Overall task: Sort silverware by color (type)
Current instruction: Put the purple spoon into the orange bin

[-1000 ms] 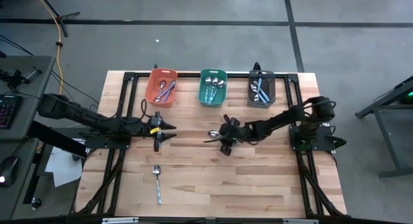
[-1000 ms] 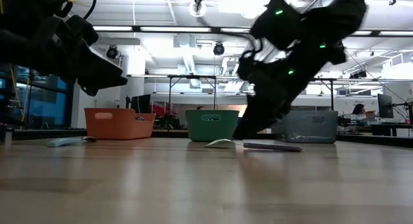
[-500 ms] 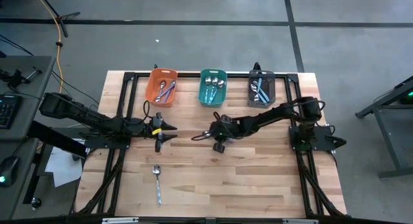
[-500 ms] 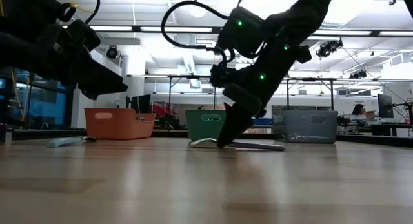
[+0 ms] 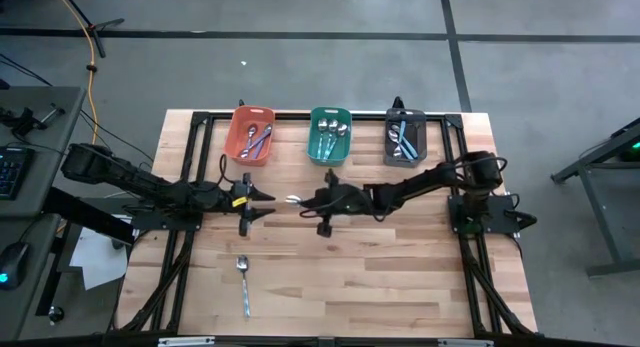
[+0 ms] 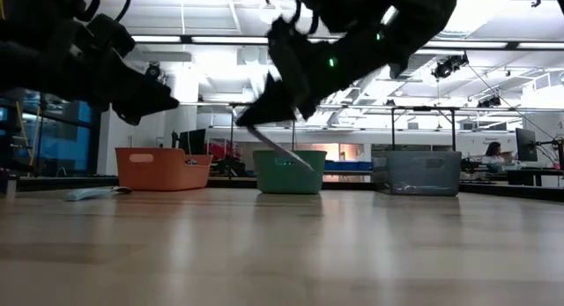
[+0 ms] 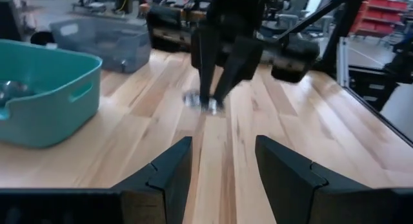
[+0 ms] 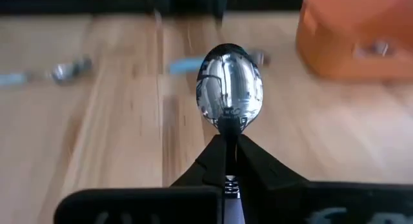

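Observation:
My right gripper (image 5: pixel 303 199) is shut on a spoon over the table's middle. Its shiny bowl (image 8: pixel 229 88) sticks out past the fingertips toward my left gripper (image 5: pixel 268 204), and its thin handle (image 6: pixel 286 153) slants down behind them. My left gripper (image 7: pixel 226 166) stands open a short way to the left and touches nothing. Another spoon (image 5: pixel 243 282) with a light blue handle lies flat on the table near the front left. Several more spoons lie in the orange bin (image 5: pixel 252 134), the teal bin (image 5: pixel 329 135) and the dark grey bin (image 5: pixel 405 137). My right gripper pinches the spoon's neck (image 8: pixel 226 135), just behind the bowl, between its two fingers. The fingers come from the table's right, slanting a little down, and lie along the spoon. The spoon is lifted clear of the table, bowl foremost, handle sloping down behind the fingertips.
The three bins stand in a row along the far edge, seen low in front of the room (image 6: pixel 288 171). Bare wood lies between the grippers and the near edge, but for the one spoon lying there. Black frame rails run along the table's sides.
My right gripper has taken hold of the spoon that lay on the table's middle and lifted it clear. It has carried it toward the table's left edge, close to my left gripper, rolling its wrist on the way.

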`<state>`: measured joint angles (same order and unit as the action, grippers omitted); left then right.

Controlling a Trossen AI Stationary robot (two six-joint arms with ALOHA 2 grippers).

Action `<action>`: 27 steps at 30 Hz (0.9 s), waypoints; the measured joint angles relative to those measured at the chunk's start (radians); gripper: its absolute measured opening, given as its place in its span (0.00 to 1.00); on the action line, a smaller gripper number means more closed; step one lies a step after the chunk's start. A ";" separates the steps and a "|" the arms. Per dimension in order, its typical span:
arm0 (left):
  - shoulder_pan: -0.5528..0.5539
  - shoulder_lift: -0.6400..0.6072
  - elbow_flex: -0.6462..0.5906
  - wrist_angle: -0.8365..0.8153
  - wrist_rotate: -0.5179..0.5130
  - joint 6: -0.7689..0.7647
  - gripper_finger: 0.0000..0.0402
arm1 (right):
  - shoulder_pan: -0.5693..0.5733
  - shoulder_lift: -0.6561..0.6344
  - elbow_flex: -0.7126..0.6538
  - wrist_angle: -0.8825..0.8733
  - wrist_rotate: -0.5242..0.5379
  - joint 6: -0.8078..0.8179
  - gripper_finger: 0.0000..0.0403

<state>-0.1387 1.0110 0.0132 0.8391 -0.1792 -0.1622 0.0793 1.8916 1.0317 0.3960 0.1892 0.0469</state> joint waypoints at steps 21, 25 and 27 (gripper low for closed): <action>-0.034 0.241 0.244 0.103 -0.048 0.193 0.50 | 0.022 -0.006 0.000 0.541 -0.082 -0.100 0.00; -0.033 0.299 0.302 0.105 -0.048 0.227 0.51 | 0.021 -0.006 0.000 0.561 -0.094 -0.105 0.00; -0.033 0.322 0.319 0.129 -0.043 0.248 0.51 | 0.022 -0.006 0.000 0.565 -0.095 -0.114 0.00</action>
<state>-0.1719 1.3330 0.3318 0.9680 -0.2220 0.0856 0.1009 1.8854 1.0317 0.9606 0.0944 -0.0671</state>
